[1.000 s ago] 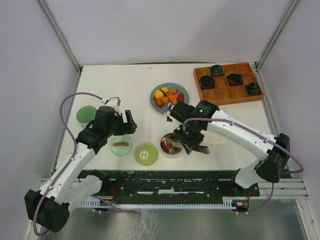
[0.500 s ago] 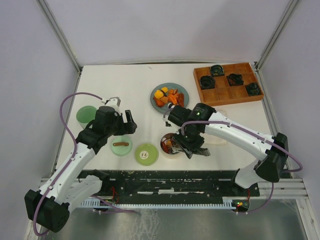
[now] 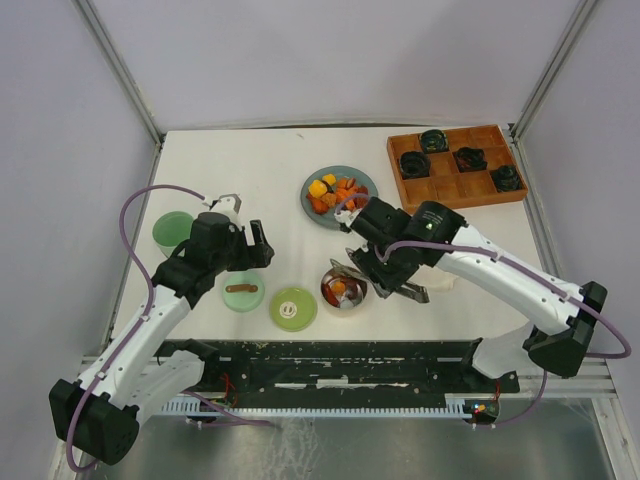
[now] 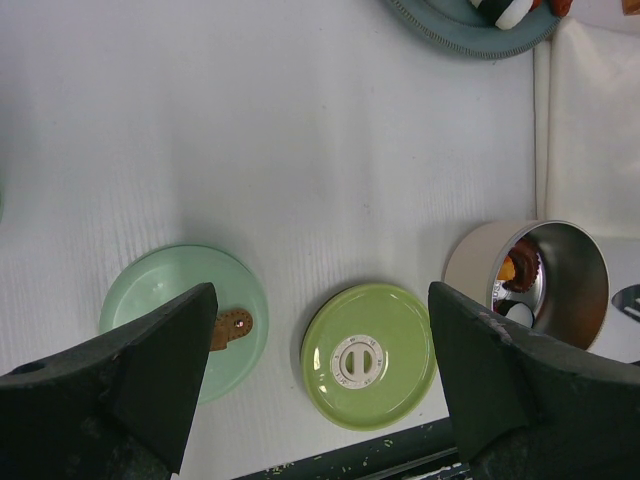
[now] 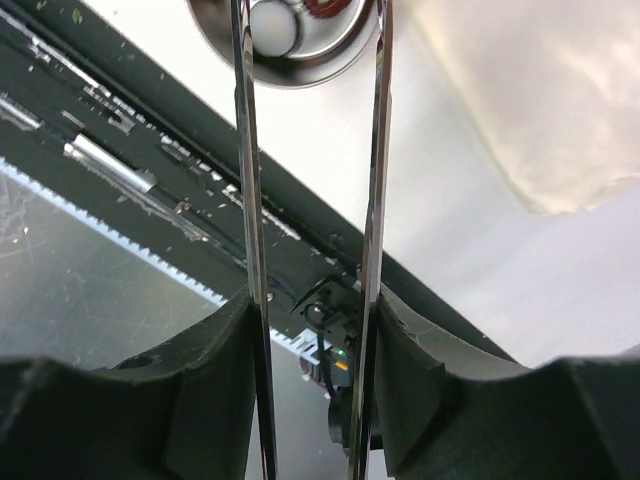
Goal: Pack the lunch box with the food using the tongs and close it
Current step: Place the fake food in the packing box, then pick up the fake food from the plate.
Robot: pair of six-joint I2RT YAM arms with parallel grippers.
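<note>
As the wrist view shows, right hand (image 5: 312,300) pinches tongs (image 5: 246,150) | left hand (image 4: 320,300) spread

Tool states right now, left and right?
Left tool: open, holding nothing.
Right tool: closed on the tongs.

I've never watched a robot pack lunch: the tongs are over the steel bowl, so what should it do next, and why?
Probably lift the tongs clear of the bowl and swing them to the plate for another piece. The right gripper holds them, arms parted over the bowl with nothing pinched between; food lies on the plate, and the bowl holds only a few pieces.
</note>
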